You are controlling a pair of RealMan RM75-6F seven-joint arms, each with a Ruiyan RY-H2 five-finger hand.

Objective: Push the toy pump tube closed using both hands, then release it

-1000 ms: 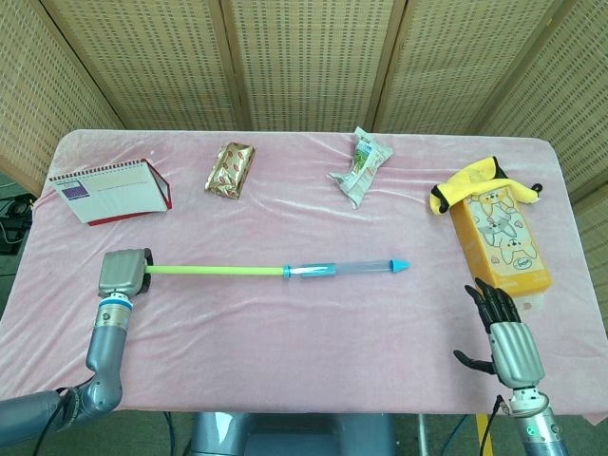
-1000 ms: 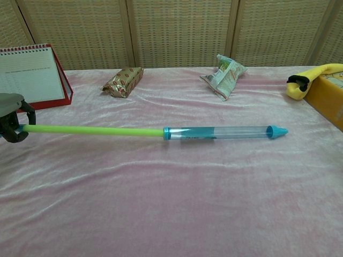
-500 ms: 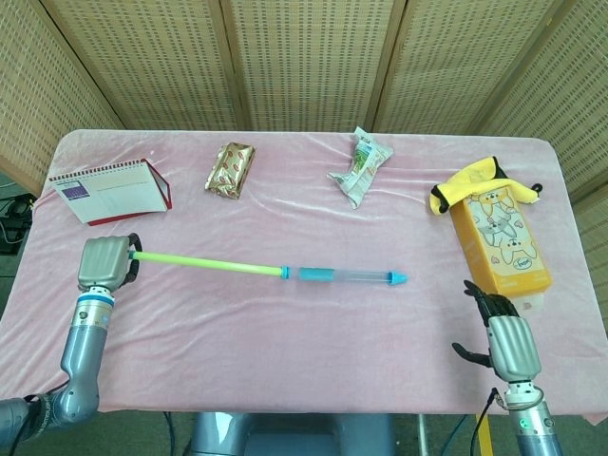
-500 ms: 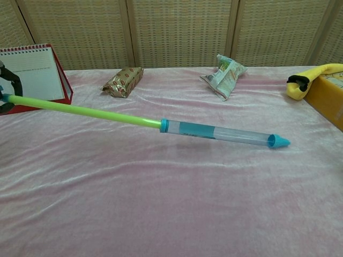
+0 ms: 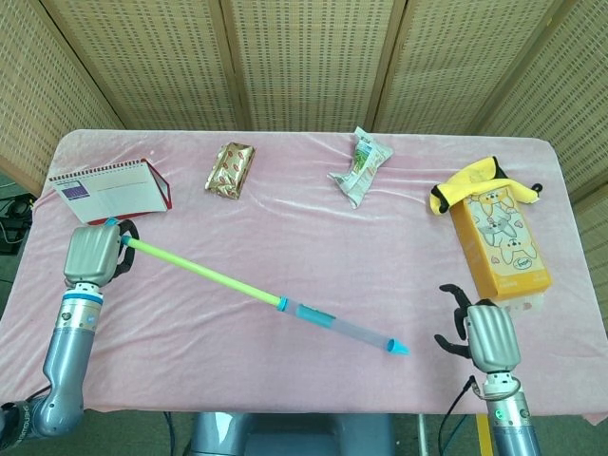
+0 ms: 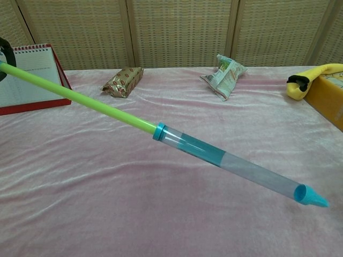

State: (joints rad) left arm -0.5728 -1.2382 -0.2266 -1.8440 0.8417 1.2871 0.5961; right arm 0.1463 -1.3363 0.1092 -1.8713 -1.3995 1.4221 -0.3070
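The toy pump [image 5: 332,325] [image 6: 236,164] is a clear tube with a blue tip, and its long green rod [image 5: 199,271] [image 6: 80,99] is drawn far out. It hangs slantwise above the pink cloth, blue tip low near the front edge. My left hand [image 5: 92,255] grips the rod's far end at the table's left side; only a sliver of that hand shows in the chest view. My right hand [image 5: 481,334] hovers at the front right, fingers apart, holding nothing, a short way right of the blue tip [image 5: 400,350].
A red-backed desk calendar [image 5: 109,191] stands at the back left. A gold snack packet [image 5: 231,169] and a crumpled wrapper [image 5: 360,167] lie along the back. A yellow box [image 5: 498,241] with a yellow toy [image 5: 465,185] on it sits at the right.
My left hand has lifted and swung the pump, so its blue tip has dropped toward the front edge and the camera. My right hand has shifted left toward the tip.
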